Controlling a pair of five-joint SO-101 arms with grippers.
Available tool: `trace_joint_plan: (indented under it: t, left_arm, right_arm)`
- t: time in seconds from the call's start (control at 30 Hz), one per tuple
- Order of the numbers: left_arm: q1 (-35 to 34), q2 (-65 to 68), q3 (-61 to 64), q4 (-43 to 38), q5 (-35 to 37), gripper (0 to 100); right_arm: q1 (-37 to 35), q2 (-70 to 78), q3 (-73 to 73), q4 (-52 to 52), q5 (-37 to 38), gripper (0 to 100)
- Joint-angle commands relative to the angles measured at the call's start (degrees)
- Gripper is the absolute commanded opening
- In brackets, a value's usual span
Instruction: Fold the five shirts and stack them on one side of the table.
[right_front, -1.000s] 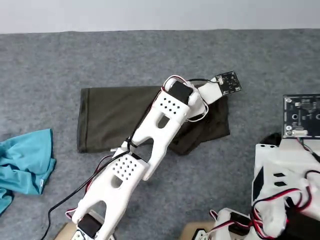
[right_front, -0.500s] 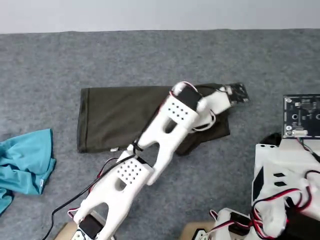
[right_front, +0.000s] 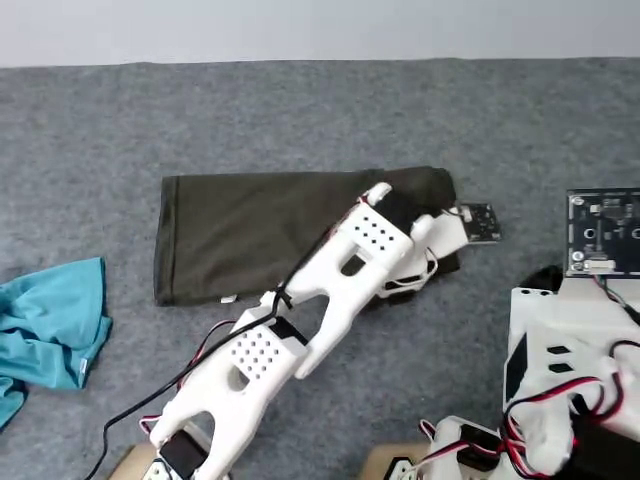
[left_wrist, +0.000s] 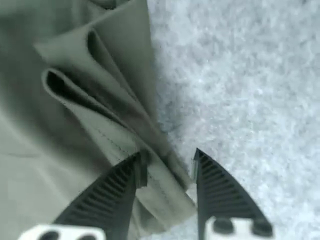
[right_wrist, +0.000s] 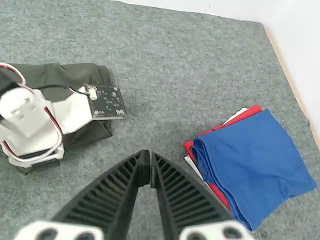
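High view: the left arm (right_front: 350, 260) lies across the dark olive shirt (right_front: 240, 235). The shirt's long axis runs away from its wrist toward the teal shirt (right_front: 55, 325). The right arm (right_front: 570, 370) sits well apart, so the left is nearer.

Left wrist view: the left gripper (left_wrist: 167, 162) stands open, with the shirt's folded hem between its fingertips and the grey mat (left_wrist: 250, 75) beyond one of them.

Right wrist view: the right gripper (right_wrist: 150, 167) is closed on nothing. Beside it a blue shirt (right_wrist: 255, 165) lies on a red shirt (right_wrist: 190, 147), likely the stack.
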Motion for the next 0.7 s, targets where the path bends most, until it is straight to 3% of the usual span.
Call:
trace_joint_plan:
  t: [0.0, 0.2, 0.47, 0.67]
  left_arm:
    - [-2.0, -0.7, 0.0, 1.2, 0.4, 16]
    - [-1.8, 3.3, -0.1, 0.1, 0.4, 15]
    - [-1.9, 2.2, -5.8, 1.7, 0.1, 2]
    - [-2.9, -1.7, -6.7, 1.7, -1.8, 1]
  right_arm:
    - [0.8, -0.4, 0.3, 2.3, 0.7, 1.5]
    - [0.8, -0.4, 2.0, 2.3, 0.7, 1.5]
    - [0.8, -0.5, 2.5, 2.3, 0.7, 1.5]
    - [0.8, -0.5, 2.4, 2.3, 0.7, 1.5]
